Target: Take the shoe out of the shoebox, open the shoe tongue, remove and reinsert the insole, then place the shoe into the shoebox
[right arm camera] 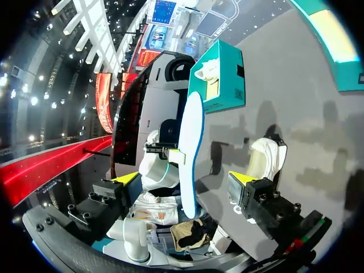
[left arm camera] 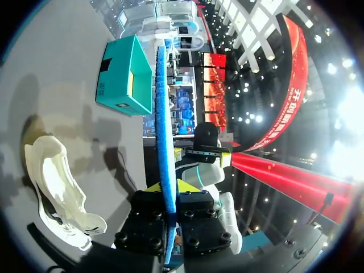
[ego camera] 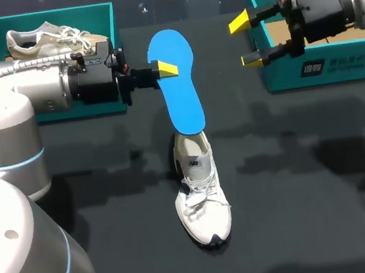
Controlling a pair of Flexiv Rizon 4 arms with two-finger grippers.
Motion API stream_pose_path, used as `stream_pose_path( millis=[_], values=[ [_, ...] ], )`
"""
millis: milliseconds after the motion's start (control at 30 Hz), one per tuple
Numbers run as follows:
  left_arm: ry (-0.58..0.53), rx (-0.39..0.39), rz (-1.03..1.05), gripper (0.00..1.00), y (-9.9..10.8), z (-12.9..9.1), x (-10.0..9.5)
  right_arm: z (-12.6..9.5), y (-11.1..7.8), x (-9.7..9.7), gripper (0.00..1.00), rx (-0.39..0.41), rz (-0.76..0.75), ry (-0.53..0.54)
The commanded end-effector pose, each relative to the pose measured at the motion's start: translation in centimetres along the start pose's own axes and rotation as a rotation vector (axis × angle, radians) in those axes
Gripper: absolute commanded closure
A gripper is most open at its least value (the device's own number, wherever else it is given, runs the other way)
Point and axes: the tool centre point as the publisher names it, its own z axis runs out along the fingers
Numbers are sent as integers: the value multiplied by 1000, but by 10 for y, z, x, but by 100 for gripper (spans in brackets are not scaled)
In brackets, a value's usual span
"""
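insole (ego camera: 182, 97) blue, aloft over heel | shoe (ego camera: 203, 200) white, upright

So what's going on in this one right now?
The left gripper is shut on the blue insole, holding it with its near end at the opening of the white shoe, which stands on the table. The right gripper hangs open and empty beside the right shoebox. Whether the insole is coming out or going in, I cannot tell.

Left hand (left arm camera: 169, 187) pinching blue insole (left arm camera: 163, 114), white shoe (left arm camera: 54, 176) beside, teal shoebox (left arm camera: 121, 77) ahead
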Motion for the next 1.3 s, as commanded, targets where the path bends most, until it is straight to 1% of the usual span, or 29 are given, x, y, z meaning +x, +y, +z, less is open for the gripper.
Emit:
stream_pose_path(
  millis=[33, 133, 300, 467, 667, 733, 867, 1033, 1300],
  values=[
    [1, 1, 0, 100, 0, 1, -1, -6, 1, 20, 0, 15, -10, -311],
    [1, 1, 0, 100, 0, 1, -1, -6, -1, 28, 0, 19, -23, -398],
    [1, 1, 0, 100, 0, 1, -1, -2, -7, 45, 0, 46, -41, -585],
    [1, 1, 0, 100, 0, 1, -1, 6, -15, 56, 0, 61, -53, -704],
    [1, 1, 0, 100, 0, 1, -1, 25, -22, 71, 0, 69, -62, -891],
    [1, 1, 0, 100, 0, 1, -1, 31, -24, 75, 0, 72, -65, -937],
    [1, 1, 0, 100, 0, 1, -1, 49, -27, 83, 0, 75, -71, -1087],
    [1, 1, 0, 100, 0, 1, -1, 67, -29, 90, 0, 67, -80, -1205],
    [1, 1, 0, 100, 0, 1, -1, 94, -37, 98, 0, 48, -84, -1341]
  ],
)
